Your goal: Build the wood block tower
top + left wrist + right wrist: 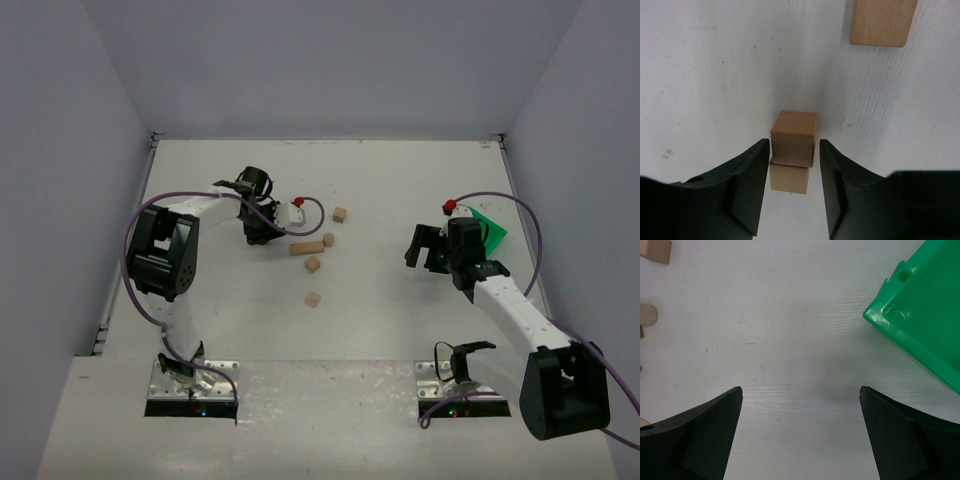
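Risked knocking the offset top cube (792, 135) off the two-cube wood block tower (789, 177), left of the table (400, 320) middle toward its far edge, if lifted askew with left gripper (794, 155) barely parted around it and right gripper (800, 400) spread wide, empty.

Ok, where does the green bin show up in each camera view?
Top view: the green bin is right of centre, partly hidden by the right arm.
Left wrist view: not in it.
Right wrist view: upper right corner.
Shared landmark: the wooden blocks, left of the bin from above, at the left edge of the right wrist view, and mid-frame in the left wrist view.
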Tool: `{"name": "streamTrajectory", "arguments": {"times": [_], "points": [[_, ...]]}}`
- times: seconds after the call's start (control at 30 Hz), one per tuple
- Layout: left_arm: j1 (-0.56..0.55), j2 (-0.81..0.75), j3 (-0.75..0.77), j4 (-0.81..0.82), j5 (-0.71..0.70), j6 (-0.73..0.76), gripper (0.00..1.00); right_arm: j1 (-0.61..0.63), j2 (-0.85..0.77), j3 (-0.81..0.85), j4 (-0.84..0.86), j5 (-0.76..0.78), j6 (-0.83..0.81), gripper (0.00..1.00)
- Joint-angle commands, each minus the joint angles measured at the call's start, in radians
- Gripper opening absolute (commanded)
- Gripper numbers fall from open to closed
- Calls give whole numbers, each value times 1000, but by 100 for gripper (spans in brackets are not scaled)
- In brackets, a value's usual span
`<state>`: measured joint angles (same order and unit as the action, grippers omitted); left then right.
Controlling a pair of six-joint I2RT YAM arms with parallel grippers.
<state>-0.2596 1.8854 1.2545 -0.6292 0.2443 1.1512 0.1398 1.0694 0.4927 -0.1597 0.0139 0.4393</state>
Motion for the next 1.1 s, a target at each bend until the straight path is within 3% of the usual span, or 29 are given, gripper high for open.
{"name": "streamTrajectory", "arguments": {"times": [0.0, 1.07], "points": [[15, -7, -6, 6, 24, 5, 44, 1, -30, 37, 25, -11, -15, 99], [16, -34, 1, 37, 17, -42, 42, 1, -49, 34, 20, -101, -38, 99]]}}
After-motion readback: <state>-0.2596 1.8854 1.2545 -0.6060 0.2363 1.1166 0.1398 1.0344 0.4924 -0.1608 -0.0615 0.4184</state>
